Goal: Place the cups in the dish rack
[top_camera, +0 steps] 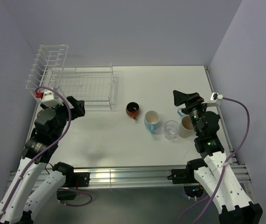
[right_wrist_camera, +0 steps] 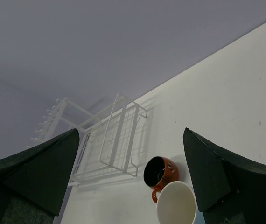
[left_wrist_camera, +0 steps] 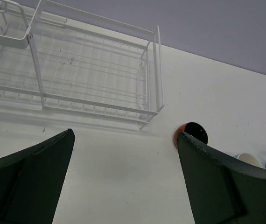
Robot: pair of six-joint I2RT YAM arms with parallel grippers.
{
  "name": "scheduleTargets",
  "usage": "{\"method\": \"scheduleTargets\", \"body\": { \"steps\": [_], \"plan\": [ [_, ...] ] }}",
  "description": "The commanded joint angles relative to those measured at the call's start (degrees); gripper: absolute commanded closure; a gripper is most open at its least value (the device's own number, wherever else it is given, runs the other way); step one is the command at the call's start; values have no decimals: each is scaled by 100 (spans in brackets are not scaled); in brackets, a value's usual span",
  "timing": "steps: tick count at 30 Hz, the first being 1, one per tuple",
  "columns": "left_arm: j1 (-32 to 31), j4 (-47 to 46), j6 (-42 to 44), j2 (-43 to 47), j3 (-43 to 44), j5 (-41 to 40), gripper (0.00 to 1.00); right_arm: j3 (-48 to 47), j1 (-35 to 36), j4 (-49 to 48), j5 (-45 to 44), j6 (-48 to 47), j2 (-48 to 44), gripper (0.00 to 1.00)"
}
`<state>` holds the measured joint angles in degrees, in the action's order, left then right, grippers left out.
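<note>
The white wire dish rack (top_camera: 84,86) stands at the back left and holds no cups. On the table, in a row from left to right, are a dark red-orange cup (top_camera: 133,110), a light blue mug (top_camera: 151,120), a clear tumbler (top_camera: 171,129) and a beige cup (top_camera: 185,126). A second light blue mug (top_camera: 181,112) is mostly hidden behind my right gripper (top_camera: 184,98), which is open and empty above it. My left gripper (top_camera: 77,106) is open and empty beside the rack's front edge. The left wrist view shows the rack (left_wrist_camera: 91,79) and the red-orange cup (left_wrist_camera: 193,132). The right wrist view shows the rack (right_wrist_camera: 109,144), the red-orange cup (right_wrist_camera: 160,172) and a mug rim (right_wrist_camera: 176,205).
Purple walls close in the table (top_camera: 105,140) at the back and both sides. The rack's tall plate-slot end (top_camera: 49,65) is in the back left corner. A metal rail (top_camera: 123,175) runs along the near edge.
</note>
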<state>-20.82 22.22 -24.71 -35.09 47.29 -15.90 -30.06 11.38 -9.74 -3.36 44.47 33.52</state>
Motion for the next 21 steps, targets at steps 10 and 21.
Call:
{"method": "scheduleTargets", "body": {
  "steps": [10,21],
  "plan": [
    [34,-68,80,-234,246,360,3,-535,23,217,-104,-219,269,0],
    [25,-148,115,-472,254,895,5,-852,23,507,-69,-439,471,0]
  ]
}}
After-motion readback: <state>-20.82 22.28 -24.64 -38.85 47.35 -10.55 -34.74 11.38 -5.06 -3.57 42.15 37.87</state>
